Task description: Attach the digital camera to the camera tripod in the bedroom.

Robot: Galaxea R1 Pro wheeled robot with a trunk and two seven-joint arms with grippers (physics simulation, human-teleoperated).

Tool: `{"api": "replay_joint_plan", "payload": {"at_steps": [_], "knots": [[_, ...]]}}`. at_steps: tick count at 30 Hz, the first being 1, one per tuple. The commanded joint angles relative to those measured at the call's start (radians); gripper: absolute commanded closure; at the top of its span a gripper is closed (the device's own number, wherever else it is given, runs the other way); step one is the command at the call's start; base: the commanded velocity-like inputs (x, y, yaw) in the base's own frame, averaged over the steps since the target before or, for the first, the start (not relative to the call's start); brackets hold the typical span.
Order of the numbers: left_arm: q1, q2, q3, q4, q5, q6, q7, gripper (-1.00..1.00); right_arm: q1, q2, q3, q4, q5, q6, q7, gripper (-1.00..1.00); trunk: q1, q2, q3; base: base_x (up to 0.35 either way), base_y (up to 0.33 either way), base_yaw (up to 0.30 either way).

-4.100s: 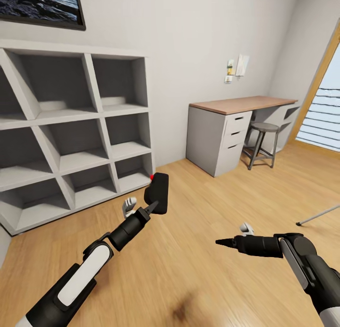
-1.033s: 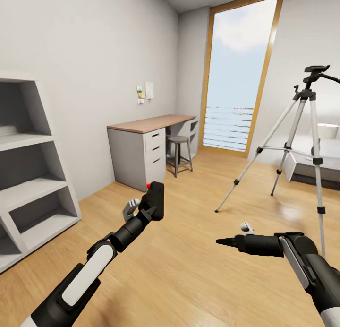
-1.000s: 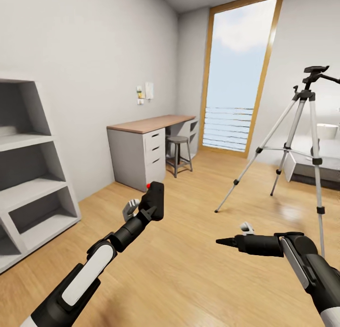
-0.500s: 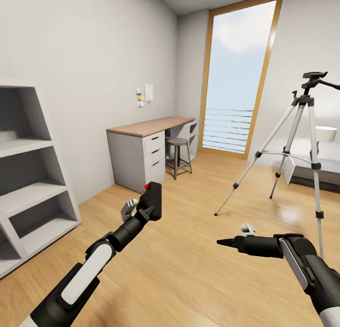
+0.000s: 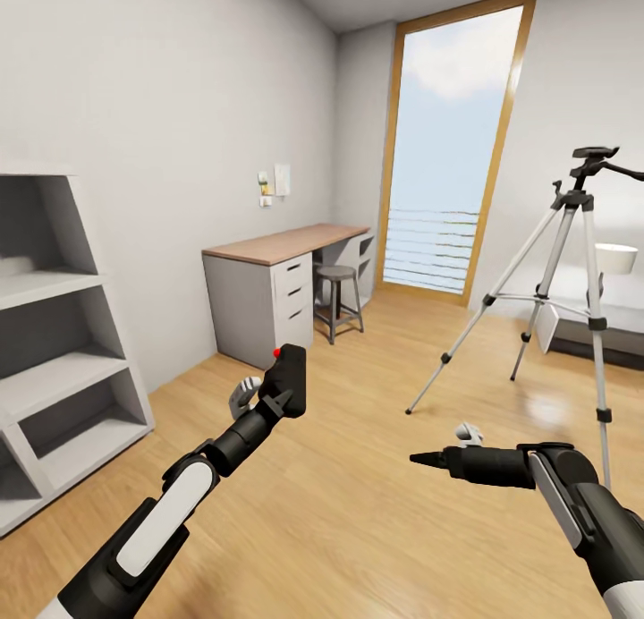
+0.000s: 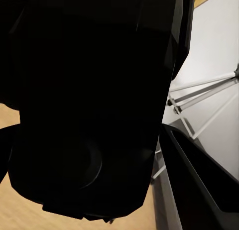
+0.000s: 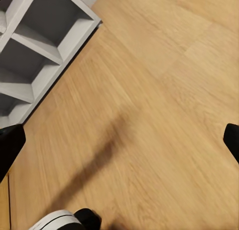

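From the head camera I saw my left gripper [image 5: 273, 402] clamped on the digital camera [image 5: 288, 379], which stood nearly upright above the wood plank floor [image 5: 358, 512] at about 7 o'clock from the picture's centre, its red button [image 5: 277, 352] at its top corner. My right gripper [image 5: 443, 449] hung at about 5 o'clock, pointing toward the left arm; its fingers were spread apart with nothing between them. The camera tripod [image 5: 563, 288] stood at 3 o'clock on three spread silver legs, black head [image 5: 595, 154] on top, well apart from both grippers. Behind it I made out a grey bed [image 5: 617, 324]. A tall wood-framed window [image 5: 447, 154] rose at 1 o'clock, with the wood-topped desk [image 5: 282, 279] and a grey round-seated stool [image 5: 338, 297] just beside it near the middle, and a grey open shelf unit [image 5: 63, 333] at 9 o'clock. In the left wrist camera the digital camera [image 6: 94, 105] sat right against the lens as a black mass, with silver tripod legs [image 6: 204, 88] beyond it at 3 o'clock. In the right wrist camera I looked down on the floor [image 7: 144, 125], the shelf unit [image 7: 40, 46] at 10 o'clock, and the black fingertips [image 7: 10, 145] at opposite edges, far apart.
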Motion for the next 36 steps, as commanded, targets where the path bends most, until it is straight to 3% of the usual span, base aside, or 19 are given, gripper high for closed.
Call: {"api": "replay_joint_plan", "payload": {"at_steps": [1,31,36], "knots": [[-0.001,0.001,-0.001,-0.002,0.008,0.001,0.005,1.00,-0.001,0.000,-0.001,0.000,0.003,0.003,0.005,-1.00,-0.004,0.007,0.002,0.000,0.000,0.000],[-0.001,0.000,-0.003,0.087,0.014,-0.001,0.009,1.00,-0.001,0.001,-0.001,-0.001,0.004,0.003,0.004,-1.00,-0.119,0.217,0.096,0.000,0.000,0.000],[-0.001,-0.001,0.024,0.093,0.014,0.000,0.008,1.00,-0.001,0.001,-0.001,0.000,0.004,0.003,0.004,-1.00,-0.138,0.252,0.112,0.000,0.000,0.000]]}}
